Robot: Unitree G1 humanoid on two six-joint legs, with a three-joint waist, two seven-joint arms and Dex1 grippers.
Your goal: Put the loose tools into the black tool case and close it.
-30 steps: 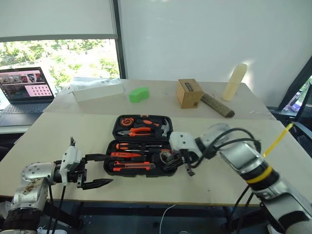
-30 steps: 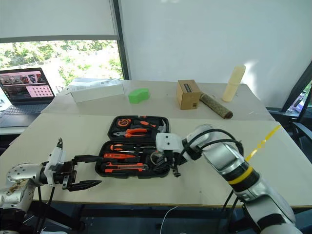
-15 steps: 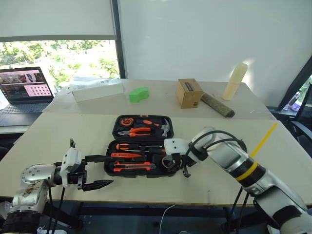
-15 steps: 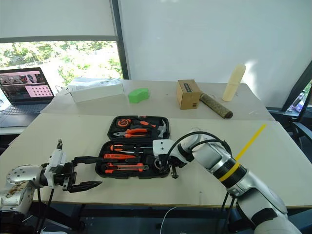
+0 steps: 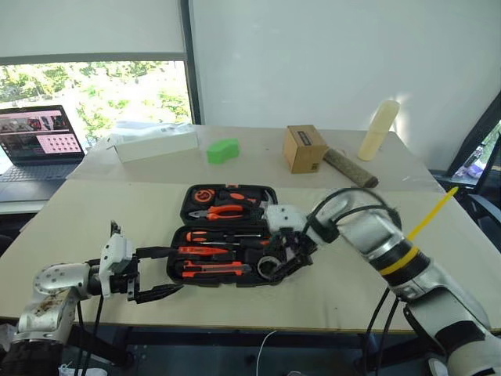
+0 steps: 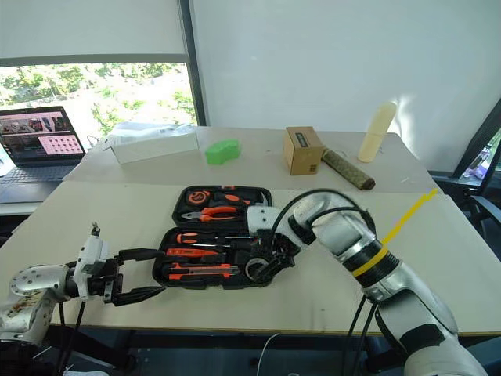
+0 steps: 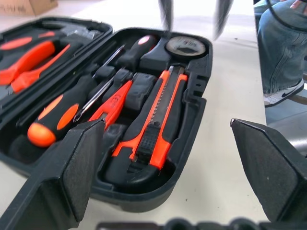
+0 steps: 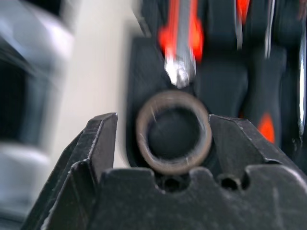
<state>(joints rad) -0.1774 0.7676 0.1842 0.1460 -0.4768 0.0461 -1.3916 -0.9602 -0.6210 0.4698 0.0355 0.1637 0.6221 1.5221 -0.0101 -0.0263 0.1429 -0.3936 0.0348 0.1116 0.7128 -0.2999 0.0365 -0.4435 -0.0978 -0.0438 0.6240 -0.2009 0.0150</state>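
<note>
The black tool case [image 5: 188, 205] lies open on the near table. In its near half lie a screwdriver [image 5: 205, 235], a slim orange tool [image 5: 192, 250] and the orange-black utility knife [image 5: 210, 268]. The small tape roll [image 5: 268, 269] sits at that half's right end. My right gripper [image 5: 286, 254] hangs just over it, open, with a finger on each side of the tape roll [image 8: 173, 132]. To the left of the case my left gripper [image 5: 176, 270] stands open and empty. It faces the utility knife [image 7: 158, 120] and the case's near left corner.
The case's lid half holds orange pliers [image 5: 223, 210] and a hammer. On the far table stand a cardboard box [image 5: 304, 149], a green block [image 5: 223, 150], a white box [image 5: 153, 143], a cream bottle [image 5: 376, 131], a dark rod [image 5: 348, 168] and a laptop [image 5: 35, 145].
My right gripper has opened and lifted a little, and the tape roll now lies in the right end of the case. The left gripper has kept still.
</note>
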